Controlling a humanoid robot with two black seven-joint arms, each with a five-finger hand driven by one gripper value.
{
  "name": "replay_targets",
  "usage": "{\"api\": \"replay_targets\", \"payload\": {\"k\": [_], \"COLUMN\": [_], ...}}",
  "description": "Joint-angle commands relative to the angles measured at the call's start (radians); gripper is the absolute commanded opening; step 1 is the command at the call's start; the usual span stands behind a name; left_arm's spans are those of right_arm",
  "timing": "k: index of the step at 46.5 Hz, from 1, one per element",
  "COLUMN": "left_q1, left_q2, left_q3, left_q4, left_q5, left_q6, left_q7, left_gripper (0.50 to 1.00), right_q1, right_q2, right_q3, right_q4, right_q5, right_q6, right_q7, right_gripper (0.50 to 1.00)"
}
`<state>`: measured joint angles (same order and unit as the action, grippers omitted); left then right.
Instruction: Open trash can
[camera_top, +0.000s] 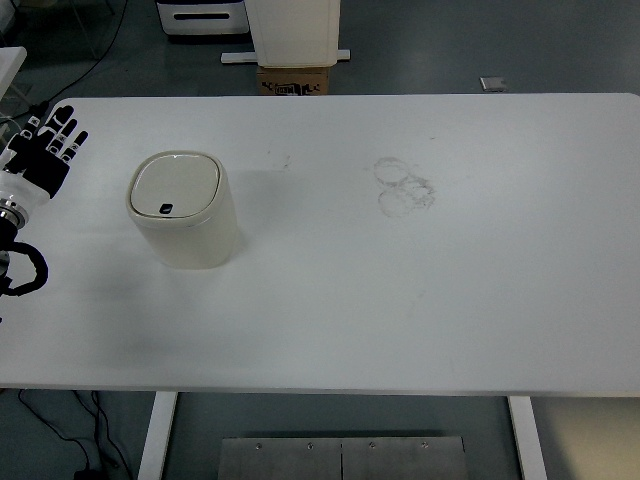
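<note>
Trash can (185, 210): small, cream-white, rounded-square body; stands upright on the left part of the white tabletop (450, 300), well clear of every edge; casts a soft shadow to its right.
Lid (174, 186): flat, closed, flush within the rim; small dark latch button (167, 209) at the near edge of the lid.
Left robot hand (47, 150): black fingers (62, 128) spread wide and straight, holding nothing; sits at the far-left edge of the tabletop, beside the can but apart from it, no contact.
Right robot hand: not in view.
Likely weight: probably light hollow plastic, perhaps empty; liable to slide or tip under a sideways shove.
Likely surface: smooth and glossy, so probably slippery; rigid walls, no give; not fragile, though the lid hinge may be delicate.
Where to take hold: no need to grasp the body; best bet a single fingertip pressing straight down on the latch button, so the force goes into the tabletop and not sideways.
Risk: push off-centre or angled, and the can skids away; lid may spring up toward the far side, so keep the fingers clear of its swing.
Other marks: faint ring stains (404, 188) right of centre, irrelevant to the job.
Progress: not yet begun; lid shut.
</note>
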<state>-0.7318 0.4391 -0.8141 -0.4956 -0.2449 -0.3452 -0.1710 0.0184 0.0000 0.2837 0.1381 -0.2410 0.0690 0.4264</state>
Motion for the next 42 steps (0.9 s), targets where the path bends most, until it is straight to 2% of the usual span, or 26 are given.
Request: {"api": "replay_targets", "payload": {"k": [1, 42], "left_q1": [-0.001, 0.002], "left_q2": [0.001, 0.001], "left_q3": [0.000, 0.000], "left_q4": [0.000, -0.005], "left_q5": [0.001, -0.014], "left_q6": [0.002, 0.017], "left_q7": [-0.001, -0.007], "left_gripper": [1.000, 1.000], "right_q1": [0.000, 0.000], "right_q2": [0.000, 0.000], "right_q3": [0.000, 0.000], "right_q4": [0.000, 0.000], "right_q5": [0.000, -0.001], "right_q6": [0.000, 0.000], "right_q7": [0.000, 0.000], "right_gripper": [0.991, 0.991]}}
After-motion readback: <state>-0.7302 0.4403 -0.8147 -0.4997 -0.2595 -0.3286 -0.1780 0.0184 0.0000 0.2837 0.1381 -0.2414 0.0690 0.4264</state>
